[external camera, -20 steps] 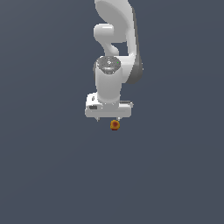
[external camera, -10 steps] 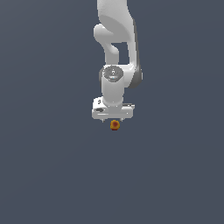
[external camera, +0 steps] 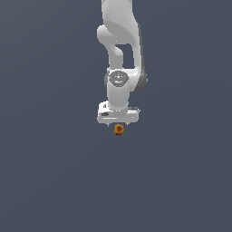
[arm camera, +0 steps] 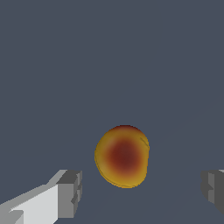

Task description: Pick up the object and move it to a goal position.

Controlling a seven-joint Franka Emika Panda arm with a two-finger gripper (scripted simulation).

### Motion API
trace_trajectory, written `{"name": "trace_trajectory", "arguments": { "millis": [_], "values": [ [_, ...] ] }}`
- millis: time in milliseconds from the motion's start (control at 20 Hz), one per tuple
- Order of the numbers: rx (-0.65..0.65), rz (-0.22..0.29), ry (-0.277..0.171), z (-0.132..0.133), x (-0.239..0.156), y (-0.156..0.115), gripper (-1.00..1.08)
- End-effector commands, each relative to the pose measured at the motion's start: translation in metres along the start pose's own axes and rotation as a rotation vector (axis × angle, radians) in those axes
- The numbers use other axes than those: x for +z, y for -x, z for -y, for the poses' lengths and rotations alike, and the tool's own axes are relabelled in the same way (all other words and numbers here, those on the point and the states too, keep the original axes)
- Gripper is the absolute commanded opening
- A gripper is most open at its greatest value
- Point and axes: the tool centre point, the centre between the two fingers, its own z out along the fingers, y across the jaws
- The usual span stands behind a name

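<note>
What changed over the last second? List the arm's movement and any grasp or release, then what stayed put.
The arm swung slightly toward the exterior view's right, bringing the gripper directly over the ball. Nothing was grasped or released: the fingers are spread on either side of the ball, not touching it. The ball stayed where it was.

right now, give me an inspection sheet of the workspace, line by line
surface: plain dark grey-blue floor, no marks seen
job's things: small orange-yellow ball with a dark red patch, sitting between the two fingers with a gap on each side; no goal marker seen
clutter: nothing seen
grippers: gripper open, fingers either side of the ball and not touching it; in the exterior view the white hand sits just above the ball
cables: nothing seen
surroundings: white arm reaching down from the top of the exterior view; otherwise nothing seen
</note>
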Motion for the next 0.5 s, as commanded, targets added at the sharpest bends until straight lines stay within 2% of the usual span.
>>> {"name": "trace_trajectory", "arguments": {
  "millis": [0, 450],
  "values": [
    [0.0, 0.0, 0.0, 0.0, 0.001, 0.0, 1.0],
    [0.0, -0.001, 0.0, 0.0, 0.037, 0.001, 1.0]
  ]
}}
